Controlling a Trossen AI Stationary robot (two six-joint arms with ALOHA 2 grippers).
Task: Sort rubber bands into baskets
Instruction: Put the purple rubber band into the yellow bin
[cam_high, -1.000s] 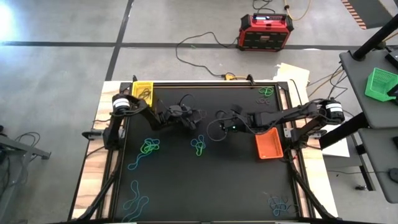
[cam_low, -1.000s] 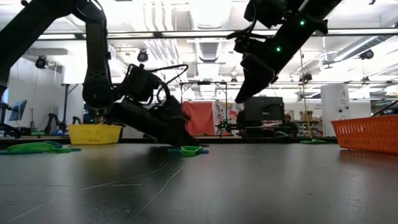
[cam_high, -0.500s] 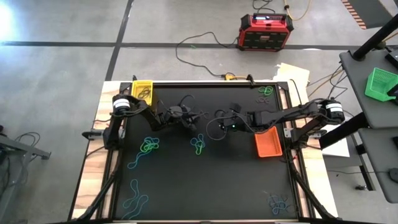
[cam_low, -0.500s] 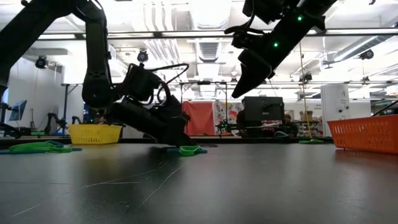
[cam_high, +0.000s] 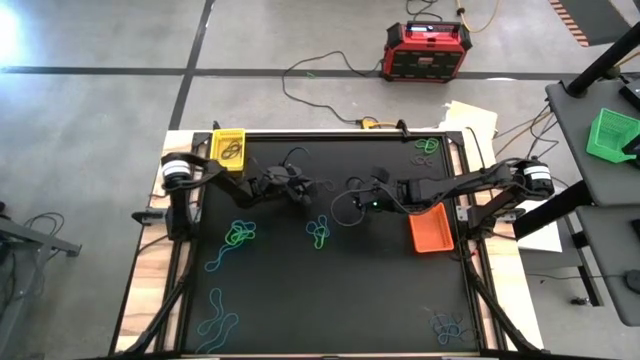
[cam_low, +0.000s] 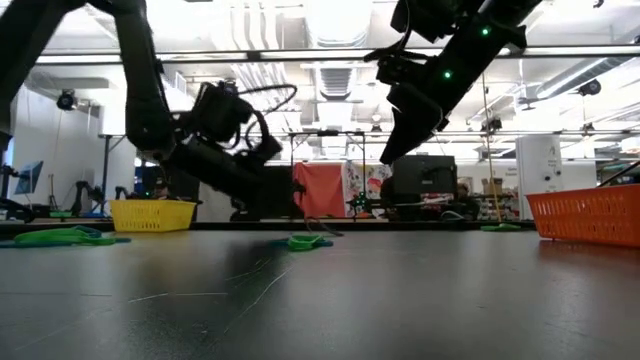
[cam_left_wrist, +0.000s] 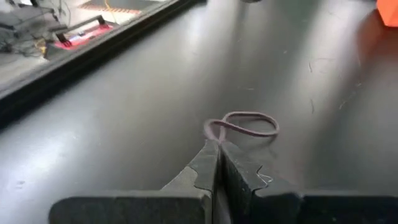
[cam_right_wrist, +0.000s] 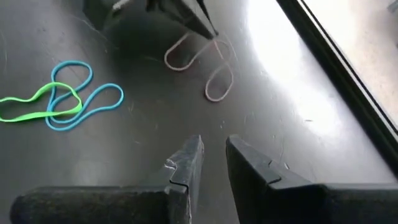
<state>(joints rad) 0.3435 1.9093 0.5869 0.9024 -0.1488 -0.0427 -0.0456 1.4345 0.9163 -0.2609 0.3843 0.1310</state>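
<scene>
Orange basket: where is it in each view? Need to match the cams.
High view: orange basket, right of table centre, beside the right arm.
Low view: far right edge, standing on the table.
Left wrist view: an orange sliver in the top right corner.
Right wrist view: not in it.
Shared landmark: the black tabletop, in all four.

- No writing, label, brand or number can be read anywhere from here.
- The red and black box (cam_high: 423, 51) on the floor beyond the table has a pale panel on top, but nothing on it is legible.
- The far wall of the room, seen across the table (cam_low: 400, 300), shows no sign clear enough to read.
</scene>
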